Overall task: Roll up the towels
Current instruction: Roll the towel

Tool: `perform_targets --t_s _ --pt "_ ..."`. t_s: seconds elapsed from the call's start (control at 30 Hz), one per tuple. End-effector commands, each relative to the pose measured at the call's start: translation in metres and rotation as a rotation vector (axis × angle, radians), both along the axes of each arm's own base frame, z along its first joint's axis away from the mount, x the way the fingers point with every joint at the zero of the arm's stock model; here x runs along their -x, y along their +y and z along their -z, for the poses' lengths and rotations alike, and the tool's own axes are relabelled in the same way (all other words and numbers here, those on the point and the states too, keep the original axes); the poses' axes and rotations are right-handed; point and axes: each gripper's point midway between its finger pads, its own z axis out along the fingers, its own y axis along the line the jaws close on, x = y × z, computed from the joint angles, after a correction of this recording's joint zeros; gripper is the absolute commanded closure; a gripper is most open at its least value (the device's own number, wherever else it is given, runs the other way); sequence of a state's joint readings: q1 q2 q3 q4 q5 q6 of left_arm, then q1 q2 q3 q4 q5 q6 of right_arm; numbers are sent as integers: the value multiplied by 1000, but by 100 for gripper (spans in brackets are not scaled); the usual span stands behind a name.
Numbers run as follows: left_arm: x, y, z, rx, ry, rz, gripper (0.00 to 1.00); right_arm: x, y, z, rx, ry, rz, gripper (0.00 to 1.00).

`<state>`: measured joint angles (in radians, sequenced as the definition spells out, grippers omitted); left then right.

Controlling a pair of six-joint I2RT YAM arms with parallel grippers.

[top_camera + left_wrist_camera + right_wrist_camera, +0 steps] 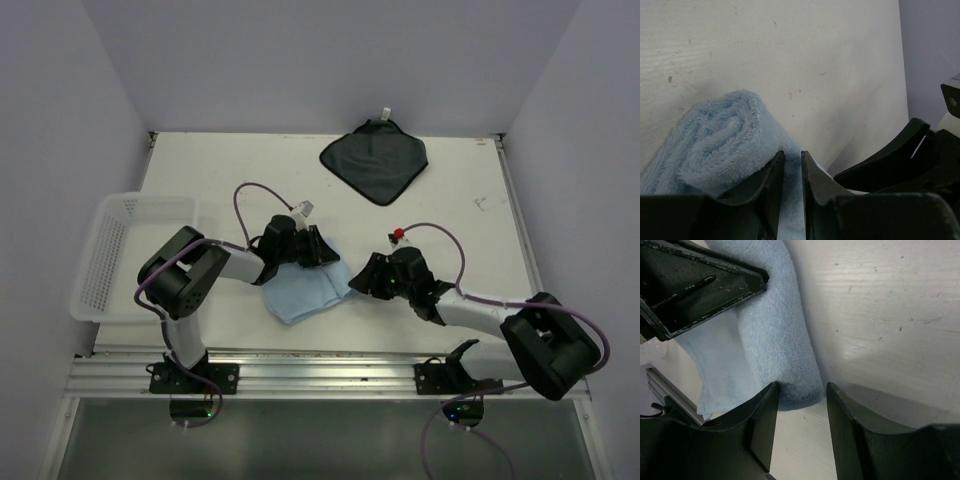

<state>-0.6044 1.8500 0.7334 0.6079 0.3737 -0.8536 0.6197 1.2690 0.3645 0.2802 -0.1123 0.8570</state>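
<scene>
The light blue towel [303,292] lies at the table's near middle, its right part rolled into a tube and the rest flat. My left gripper [320,254] sits on the roll's far edge. In the left wrist view the gripper [792,156] is shut with blue cloth [720,140] pinched between its jaws. My right gripper [358,281] is open at the roll's right end. In the right wrist view the gripper [800,387] has the roll's end [777,340] just ahead of its fingertips. The dark grey towel [376,160] with a white tag lies flat at the far middle.
A white mesh basket [120,250] stands at the left edge of the table beside the left arm. The metal rail [320,365] runs along the near edge. The left gripper's body [695,285] shows over the roll in the right wrist view.
</scene>
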Motion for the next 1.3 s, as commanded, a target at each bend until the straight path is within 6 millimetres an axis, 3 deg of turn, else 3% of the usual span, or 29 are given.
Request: perform_targets --t_s 0.0,0.47,0.83,0.93,1.0,1.03,1.13,1.27 --pt "6 21 33 -135 60 -38 75 0 23 -18 -137 -38 -66 54" --pt "6 24 27 -124 49 -64 76 12 22 11 -76 23 -123 57" --pt "2 22 16 -115 29 -66 76 9 22 4 -15 0 -142 94" --pt "-5 21 6 -124 8 -68 76 7 9 2 77 -25 -130 100" --pt "-10 20 -4 -125 -17 -76 76 2 4 -4 131 -56 -121 100" --pt "-13 19 -9 -131 -27 -73 76 2 -9 1 213 -59 -103 100" --pt "-22 17 -27 -132 -66 -79 74 -4 -15 -9 302 -121 -99 100" --pt "-30 16 -47 -135 -106 -84 74 -1 -25 -5 493 -155 -101 100"
